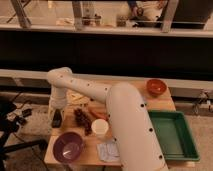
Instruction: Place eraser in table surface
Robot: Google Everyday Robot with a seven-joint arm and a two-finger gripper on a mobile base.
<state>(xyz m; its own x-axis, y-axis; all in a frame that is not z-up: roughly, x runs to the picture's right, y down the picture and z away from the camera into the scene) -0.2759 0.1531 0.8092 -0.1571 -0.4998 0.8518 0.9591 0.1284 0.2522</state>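
Observation:
My arm [125,120] reaches from the lower right up and over the wooden table [165,104], then bends down at the table's left side. My gripper [57,119] hangs at the left edge of the table, low over the surface. Its tip looks like one dark block, and I cannot make out an eraser apart from it. No separate eraser shows on the table top.
A purple bowl [68,146] stands at the front left and a white cup [100,127] beside it. Dark grapes [82,119], an orange item [98,114], a white packet [107,150], an orange bowl [156,87] and a green tray [172,134] are also there.

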